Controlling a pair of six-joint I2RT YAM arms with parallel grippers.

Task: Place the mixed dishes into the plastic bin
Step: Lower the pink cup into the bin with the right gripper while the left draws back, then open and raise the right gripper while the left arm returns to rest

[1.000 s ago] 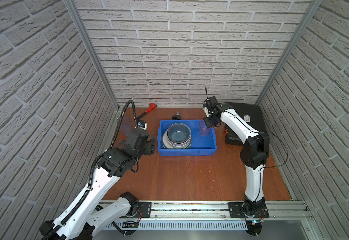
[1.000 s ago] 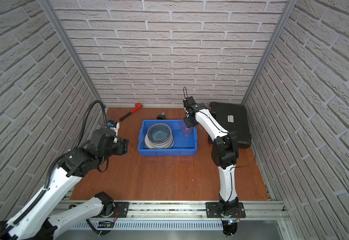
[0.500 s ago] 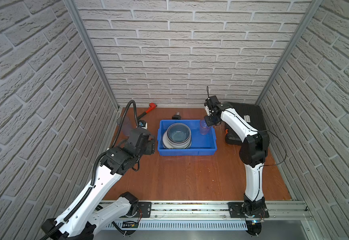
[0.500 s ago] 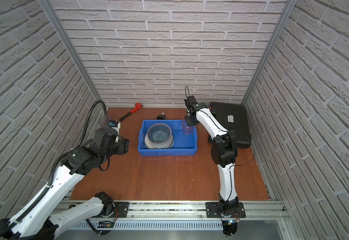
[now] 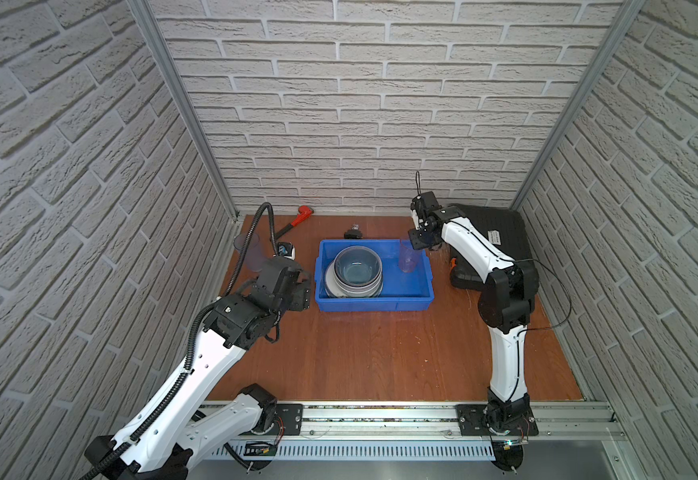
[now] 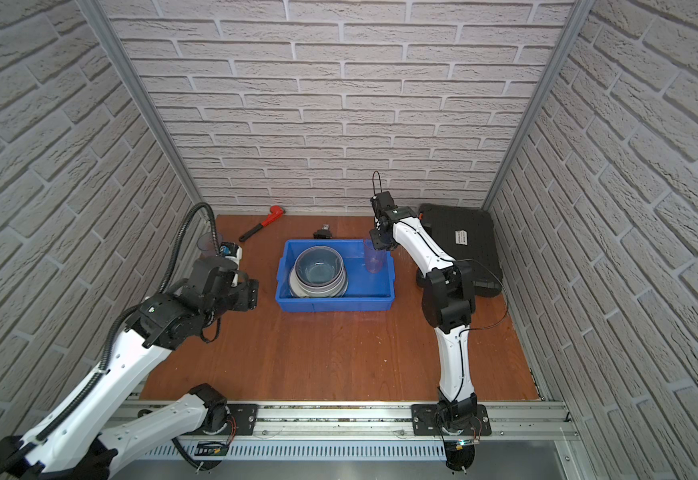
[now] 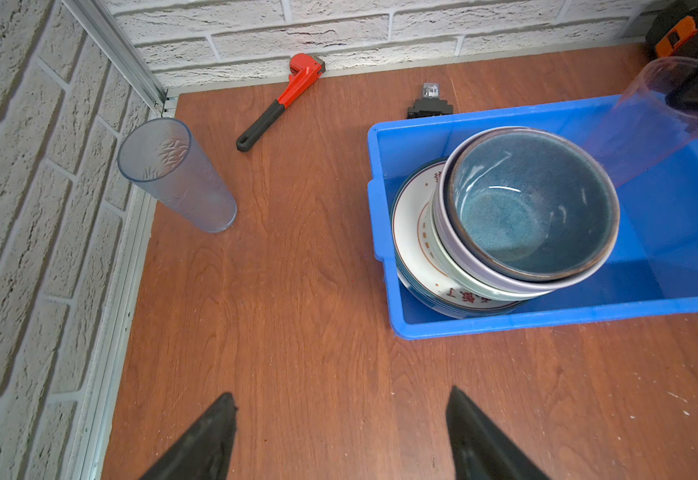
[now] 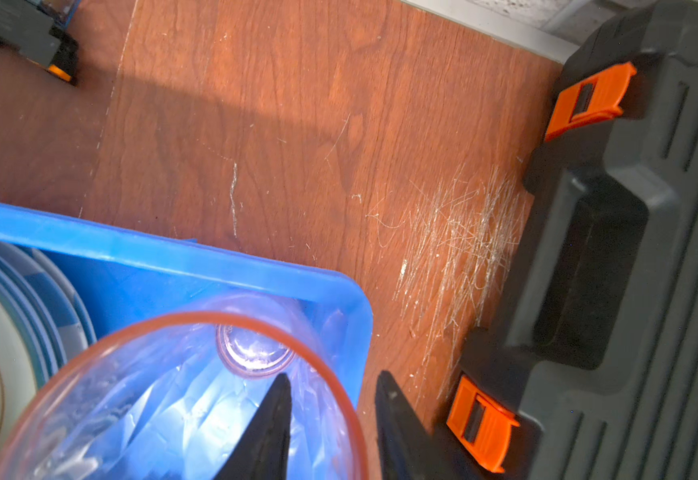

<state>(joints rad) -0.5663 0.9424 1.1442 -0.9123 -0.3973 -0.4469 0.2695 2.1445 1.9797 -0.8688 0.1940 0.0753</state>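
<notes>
Nearest the front rail, the left tool hovers over bare desk, its jaws spread wide with nothing between them. Ahead of it and off toward the left wall, the frosted tumbler stands upright on the desk. It is outside the bin and well apart from that tool.

Move to mid-desk and here is the blue bin, just beside the left tool on its right. In the bin's left half the dishes sit stacked, with the dark blue bowl on top and the lettered plate showing underneath.

In the bin's far right corner stands the pink tumbler. The right tool is right at its rim, with one finger inside the mouth and one outside. The jaws are parted and not pinching the wall.

Farther back, a small black block sits just behind the bin. The red wrench lies by the rear wall, and the black tool case fills the far right corner.
</notes>
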